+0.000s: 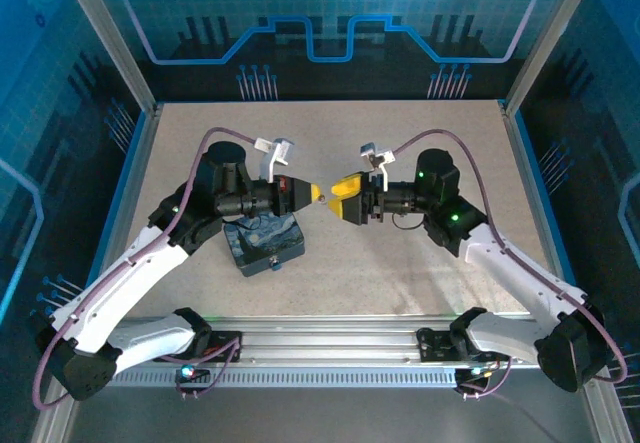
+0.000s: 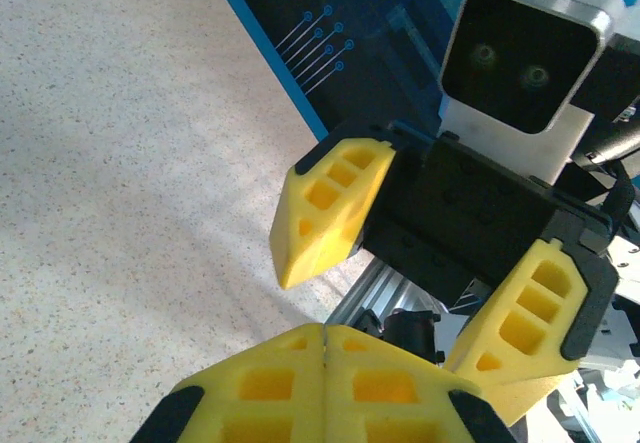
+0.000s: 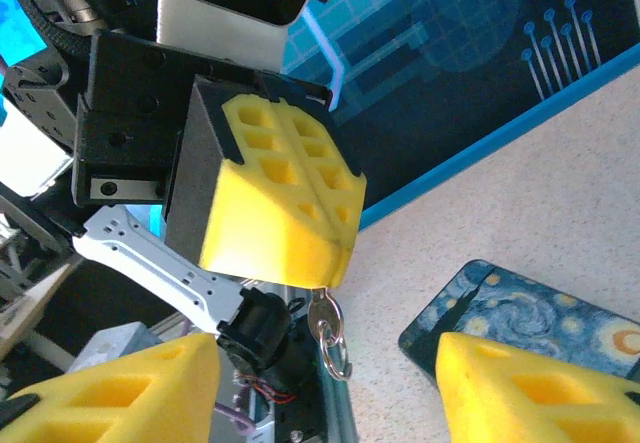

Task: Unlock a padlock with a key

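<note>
My left gripper [image 1: 318, 194] is shut, its yellow fingertips [image 3: 300, 253] pinching a small silver key [image 3: 322, 311]. The key's head pokes out below the tips with a wire ring [image 3: 336, 351] hanging from it. My right gripper [image 1: 338, 200] faces the left one tip to tip above the table's middle. It is open, its fingers [image 2: 330, 203] spread wide on either side of the key, touching nothing. Below the left gripper lies a box printed with a starry night [image 1: 262, 245]. A tiny dark thing with a silvery spot [image 1: 276, 263], perhaps the padlock, sits at its near edge.
The speckled beige table [image 1: 400, 263] is walled by dark blue panels at the back and sides. An aluminium rail [image 1: 330, 348] with the arm bases runs along the near edge.
</note>
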Robot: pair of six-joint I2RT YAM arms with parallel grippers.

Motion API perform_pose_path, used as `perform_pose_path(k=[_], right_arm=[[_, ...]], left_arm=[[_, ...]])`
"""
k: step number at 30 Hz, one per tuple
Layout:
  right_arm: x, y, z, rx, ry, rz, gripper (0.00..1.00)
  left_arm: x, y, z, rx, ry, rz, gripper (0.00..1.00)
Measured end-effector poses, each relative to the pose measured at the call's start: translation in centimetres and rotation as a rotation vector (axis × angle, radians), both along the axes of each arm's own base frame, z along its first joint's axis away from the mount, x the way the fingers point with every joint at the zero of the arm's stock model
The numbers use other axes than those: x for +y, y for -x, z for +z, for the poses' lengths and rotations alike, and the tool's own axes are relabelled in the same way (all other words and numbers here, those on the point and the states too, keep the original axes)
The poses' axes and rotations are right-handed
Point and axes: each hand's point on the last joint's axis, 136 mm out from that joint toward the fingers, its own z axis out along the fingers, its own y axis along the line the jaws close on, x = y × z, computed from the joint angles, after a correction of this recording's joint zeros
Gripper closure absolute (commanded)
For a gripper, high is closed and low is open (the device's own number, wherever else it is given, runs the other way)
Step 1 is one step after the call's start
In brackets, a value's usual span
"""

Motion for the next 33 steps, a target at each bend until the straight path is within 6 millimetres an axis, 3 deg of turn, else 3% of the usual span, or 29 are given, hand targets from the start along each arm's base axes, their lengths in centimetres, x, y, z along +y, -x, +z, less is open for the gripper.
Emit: perform_pose_path(k=[12, 19, 33], right_arm=[[1.3, 0.1, -0.8, 0.047, 0.008, 0.042, 0.65], [1.6, 0.1, -0.3, 0.038, -0.001, 0.049, 0.83], [1.4, 0.2, -0.4, 0.031, 0.011, 0.038, 1.00]], left_arm=[[-0.1, 0.1, 0.1, -0.001, 0.005, -0.009, 1.00], [-0.1, 0.1, 0.1, -0.001, 0.005, -0.009, 1.00], [-0.1, 0.1, 0.1, -0.001, 0.005, -0.008, 0.97]])
